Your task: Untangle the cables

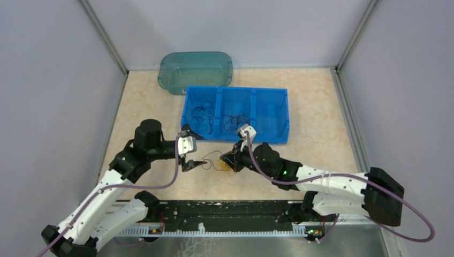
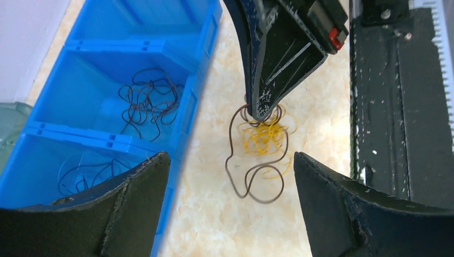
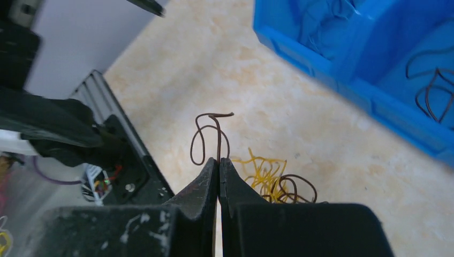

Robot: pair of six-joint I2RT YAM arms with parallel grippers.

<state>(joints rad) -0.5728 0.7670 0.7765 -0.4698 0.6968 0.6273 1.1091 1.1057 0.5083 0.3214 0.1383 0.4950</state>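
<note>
- The left gripper [image 1: 191, 149] hung high over the table [image 1: 321, 155], left of the loose wires. Its fingers [image 2: 128, 214] were spread wide and held nothing. In its own wrist view the clump lay ahead of the gap between them.
- A translucent teal tub [image 1: 195, 69] sat at the far edge of the table, touching or just behind the left far corner of the blue bin.
- The loose cables lay on the bare table between the two grippers, just in front of the bin. They were a yellow-orange tangle [image 2: 265, 136] and a dark brown wire [image 2: 251, 182] looped around and through it.
- The right gripper [image 3: 218, 166] reached in high above the clump from the right. Its fingers were pressed together, pinching the dark brown wire. A free end of the wire rose above the tips in a small loop with a bent-over end. The yellow-orange tangle lay on the table, well below the tips, and I could not tell whether any strand was caught too.
- A small red part [image 2: 334, 37] showed on the right gripper's housing in the left wrist view, too small to show any writing.
- The blue bin [image 1: 278, 115] had three compartments. Thin dark cables [image 1: 203, 115] lay in the left one. More dark cables [image 1: 235, 119] lay in the middle one.
- A black rail [image 1: 230, 214] ran along the near edge.
</note>
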